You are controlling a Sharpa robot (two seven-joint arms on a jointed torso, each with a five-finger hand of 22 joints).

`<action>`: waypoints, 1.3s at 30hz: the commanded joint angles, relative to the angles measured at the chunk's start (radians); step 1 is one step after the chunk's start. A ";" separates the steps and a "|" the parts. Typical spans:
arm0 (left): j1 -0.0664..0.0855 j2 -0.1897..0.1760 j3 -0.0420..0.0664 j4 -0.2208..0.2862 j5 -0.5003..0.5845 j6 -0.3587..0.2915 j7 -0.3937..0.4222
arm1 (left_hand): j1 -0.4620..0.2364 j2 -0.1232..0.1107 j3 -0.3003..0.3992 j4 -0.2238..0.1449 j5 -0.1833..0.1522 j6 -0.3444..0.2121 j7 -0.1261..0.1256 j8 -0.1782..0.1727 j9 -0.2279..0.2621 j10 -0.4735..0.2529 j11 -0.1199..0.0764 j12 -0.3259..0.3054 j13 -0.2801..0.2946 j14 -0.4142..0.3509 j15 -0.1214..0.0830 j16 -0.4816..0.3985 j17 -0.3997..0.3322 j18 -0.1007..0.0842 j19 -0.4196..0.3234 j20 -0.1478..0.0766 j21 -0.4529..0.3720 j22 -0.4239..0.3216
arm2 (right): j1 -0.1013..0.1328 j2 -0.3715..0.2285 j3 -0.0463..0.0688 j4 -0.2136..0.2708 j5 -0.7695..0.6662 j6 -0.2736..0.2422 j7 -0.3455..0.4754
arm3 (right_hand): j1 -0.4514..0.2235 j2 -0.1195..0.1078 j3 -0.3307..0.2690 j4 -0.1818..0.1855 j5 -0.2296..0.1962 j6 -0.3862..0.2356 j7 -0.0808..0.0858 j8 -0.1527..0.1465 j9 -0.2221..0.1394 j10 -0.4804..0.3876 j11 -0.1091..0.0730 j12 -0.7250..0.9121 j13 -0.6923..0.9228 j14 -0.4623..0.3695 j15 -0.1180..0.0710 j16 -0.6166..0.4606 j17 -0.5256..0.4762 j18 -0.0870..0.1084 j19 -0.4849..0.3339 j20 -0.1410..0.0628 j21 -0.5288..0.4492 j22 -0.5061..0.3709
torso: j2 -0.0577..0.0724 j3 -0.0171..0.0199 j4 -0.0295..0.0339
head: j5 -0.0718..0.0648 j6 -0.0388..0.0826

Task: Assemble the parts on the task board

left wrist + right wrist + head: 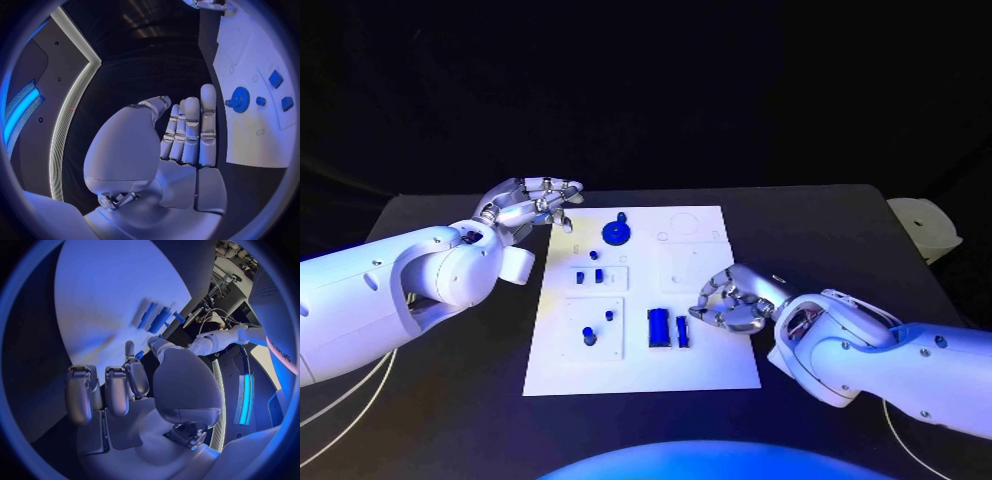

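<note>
The white task board [711, 365] lies in the middle of the black table. A blue gear [616, 234] sits near its far edge, with small blue pieces [590, 277] below it and two blue blocks [668, 328] standing side by side nearer me. My left hand [531, 206] hovers off the board's far left corner, fingers straight and together [187, 132], holding nothing; the gear [240, 99] lies to the right of them. My right hand [728, 300] is over the board's right edge, just right of the blocks [159, 319], fingers [119, 390] loosely bent and holding nothing.
A white object [923, 228] stands at the table's far right edge. Bare black table [848, 250] lies either side of the board. Two more small blue pieces [597, 328] sit left of the blocks.
</note>
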 commanded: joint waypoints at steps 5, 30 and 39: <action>0.000 0.014 0.000 -0.033 0.057 0.005 0.089 | -0.040 -0.018 -0.032 0.025 -0.008 -0.027 -0.002 0.007 0.002 -0.012 0.003 0.015 0.001 -0.049 0.009 -0.030 -0.017 0.014 -0.035 0.012 -0.048 -0.024 | 0.074 0.030 0.002 -0.164 0.414 -0.065 0.439 | 0.101 0.012 -0.035 0.008 -0.074 -0.045 0.023 -0.043 -0.012 -0.226 0.022 -0.465 -0.192 -0.007 0.022 -0.152 -0.150 0.080 -0.078 0.026 -0.405 0.103 | -0.026 -0.0116 -0.0082 | -0.006 0.038; -0.041 0.221 0.002 -0.341 0.153 -0.050 0.190 | -0.020 0.000 -0.166 0.076 -0.023 -0.120 -0.040 -0.074 -0.045 -0.075 0.043 -0.469 -0.110 -0.336 0.173 -0.966 -0.319 -0.044 -0.434 0.170 -0.740 -0.521 | 0.118 0.362 0.031 -0.784 1.159 0.239 0.802 | 0.196 0.058 -0.001 -0.049 -0.173 -0.089 0.108 -0.205 -0.237 -0.420 0.156 -1.194 -1.220 -0.461 0.194 -1.322 -1.049 0.169 -0.536 0.204 -1.414 -0.980 | -0.103 -0.0116 -0.0030 | 0.011 0.150; -0.052 0.204 0.006 -0.285 0.122 -0.104 0.162 | -0.663 0.192 -0.481 -0.180 -0.259 -0.853 -0.191 -0.331 -0.227 -0.932 -0.118 -0.530 -0.172 -1.072 -0.040 -1.158 -0.471 -0.169 -1.108 -0.122 -0.795 -0.577 | 0.106 0.344 0.046 -0.715 1.143 0.121 0.765 | -0.418 0.193 -0.339 -0.268 -0.275 -0.979 -0.096 -0.276 -0.652 -1.448 -0.014 -1.256 -1.307 -1.465 0.058 -1.509 -1.307 -0.014 -1.466 -0.044 -1.475 -1.308 | -0.128 -0.0063 -0.0099 | 0.038 0.181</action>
